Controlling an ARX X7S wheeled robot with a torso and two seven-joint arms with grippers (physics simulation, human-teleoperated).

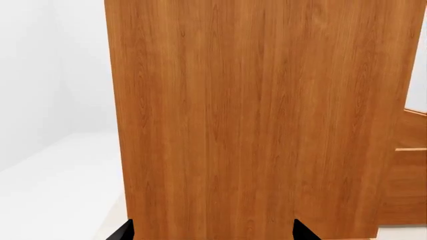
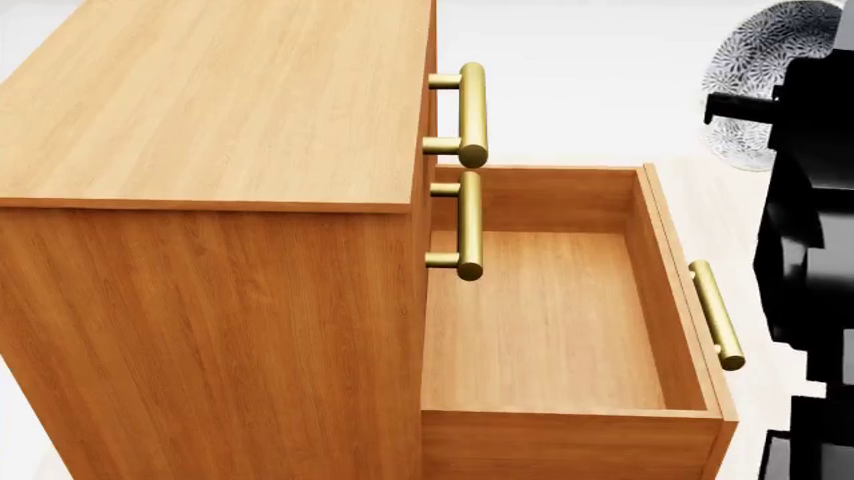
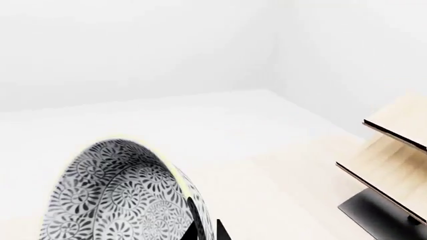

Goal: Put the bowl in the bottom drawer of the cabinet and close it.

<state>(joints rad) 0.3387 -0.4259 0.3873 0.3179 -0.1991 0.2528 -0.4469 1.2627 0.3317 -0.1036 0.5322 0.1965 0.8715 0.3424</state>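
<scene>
The cabinet (image 1: 260, 115) fills most of the left wrist view, a plain wood-grain side panel, with the left gripper's (image 1: 213, 232) two dark fingertips (well apart) before it.

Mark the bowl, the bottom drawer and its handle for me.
bowl (image 2: 767, 60), head view, patterned outer wall.
bottom drawer (image 2: 534, 320), head view, bare inner floor.
bottom drawer's handle (image 2: 715, 313), head view, middle of the brass bar.

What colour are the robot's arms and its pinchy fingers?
All black. The right arm is chunky and blocky, made of stacked boxy parts with a short black bar sticking out. The left gripper shows only two pointed black fingertips. A thin black fingertip of the right gripper shows too. No cables or markings visible.
</scene>
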